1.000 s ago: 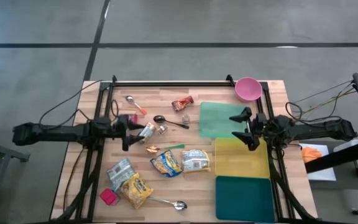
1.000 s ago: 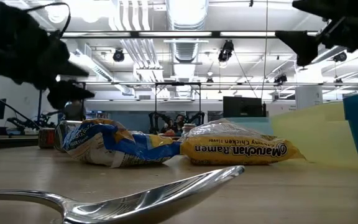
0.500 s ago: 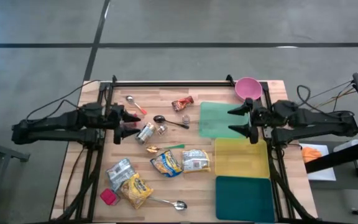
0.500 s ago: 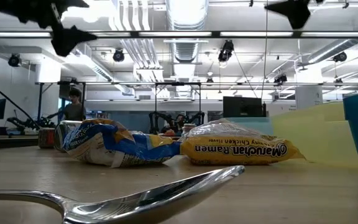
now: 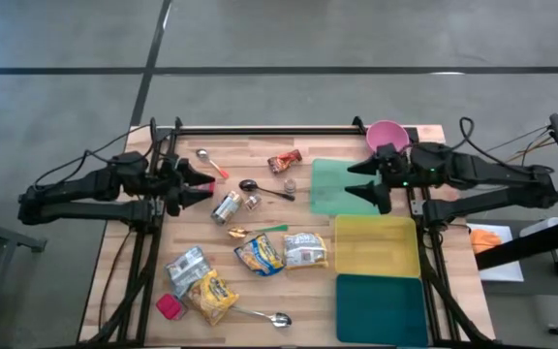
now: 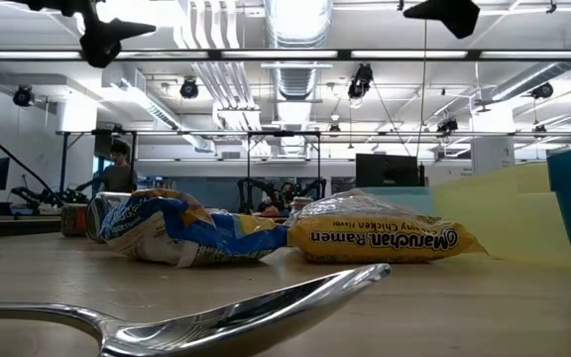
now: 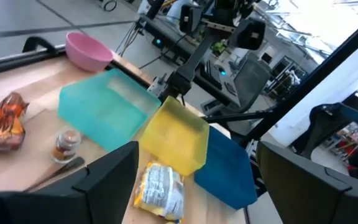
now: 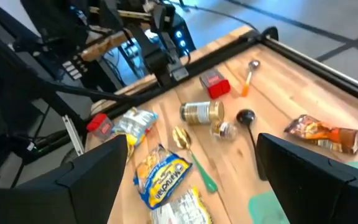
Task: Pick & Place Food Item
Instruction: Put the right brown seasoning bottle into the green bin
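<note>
Left end effector (image 5: 204, 183): fingers apart, empty, above surface (image 5: 114, 262) left side. Right end effector (image 5: 361, 181): fingers apart, empty, over green tray (image 5: 329, 184). Ramen packet (image 5: 304, 250): lying mid-surface, just left of yellow tray (image 5: 376, 247).

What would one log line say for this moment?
left end effector: open, raised, empty | right end effector: open, raised over green tray, empty | ramen packet: untouched on table

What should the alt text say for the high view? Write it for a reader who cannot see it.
Two dark robot arms hover with open grippers, left gripper and right gripper, over a wooden table scattered with food packets, a tin can and spoons. Green, yellow and teal bins line the right side below a pink bowl.
</note>
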Available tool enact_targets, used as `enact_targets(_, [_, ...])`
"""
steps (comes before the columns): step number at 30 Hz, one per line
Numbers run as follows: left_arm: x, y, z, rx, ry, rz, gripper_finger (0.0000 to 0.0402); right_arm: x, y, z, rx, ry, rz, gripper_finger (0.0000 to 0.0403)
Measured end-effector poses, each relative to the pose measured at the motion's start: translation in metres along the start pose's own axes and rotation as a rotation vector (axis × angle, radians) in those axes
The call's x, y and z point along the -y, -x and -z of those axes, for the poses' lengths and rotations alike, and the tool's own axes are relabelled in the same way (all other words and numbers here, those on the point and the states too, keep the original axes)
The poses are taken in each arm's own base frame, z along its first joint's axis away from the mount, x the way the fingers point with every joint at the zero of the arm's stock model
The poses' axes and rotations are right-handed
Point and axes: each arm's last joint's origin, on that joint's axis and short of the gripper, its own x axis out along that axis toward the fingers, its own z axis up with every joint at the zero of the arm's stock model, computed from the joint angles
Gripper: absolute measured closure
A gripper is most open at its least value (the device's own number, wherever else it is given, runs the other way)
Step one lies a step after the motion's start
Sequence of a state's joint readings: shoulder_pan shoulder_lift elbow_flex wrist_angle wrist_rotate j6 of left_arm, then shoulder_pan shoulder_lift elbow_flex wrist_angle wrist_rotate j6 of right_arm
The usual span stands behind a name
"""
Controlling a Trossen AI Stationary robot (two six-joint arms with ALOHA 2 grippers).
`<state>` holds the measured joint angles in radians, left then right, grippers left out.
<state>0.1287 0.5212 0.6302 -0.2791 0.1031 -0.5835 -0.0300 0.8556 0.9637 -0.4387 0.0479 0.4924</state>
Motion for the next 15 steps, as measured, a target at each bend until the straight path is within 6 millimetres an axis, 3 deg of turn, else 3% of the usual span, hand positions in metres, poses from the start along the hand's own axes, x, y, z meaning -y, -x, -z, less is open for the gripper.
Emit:
enact_targets(9, [-0.004,-0.001,0.003,-0.026,0.073,-0.049,0.0069,-0.004,-0.039,-0.004,-0.084,0.014,0.047,0.0051])
enact_targets(15, [-0.004,-0.001,0.003,-0.028,0.141,-0.049,0.0069,-0.013,-0.068,-0.018,-0.130,0.062,0.065,0.0051])
